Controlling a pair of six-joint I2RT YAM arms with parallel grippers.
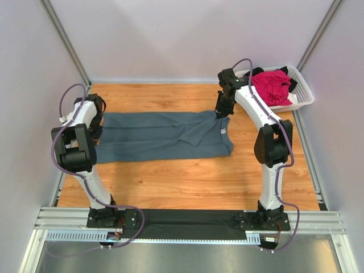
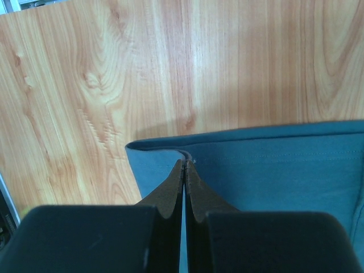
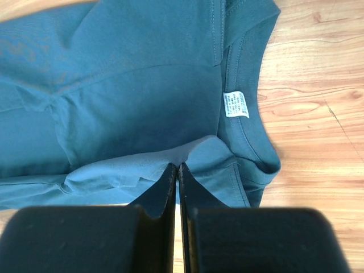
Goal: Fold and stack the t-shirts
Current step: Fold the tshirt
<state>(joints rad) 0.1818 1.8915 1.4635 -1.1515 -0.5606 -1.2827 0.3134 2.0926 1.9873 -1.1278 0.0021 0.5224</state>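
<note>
The blue-grey shirt (image 1: pixel 159 136) lies folded lengthwise across the tabletop (image 1: pixel 187 179); the left fingers (image 2: pixel 170 196), pressed together, pinch its hem corner; the right fingers (image 3: pixel 162 193) pinch a fold at its neck end; a pink shirt (image 1: pixel 272 85) sits in the basket (image 1: pixel 305 95).

Probably a robot lab: white enclosure walls (image 1: pixel 187 34), aluminium rails (image 1: pixel 62 219), wooden table (image 1: pixel 187 176).
</note>
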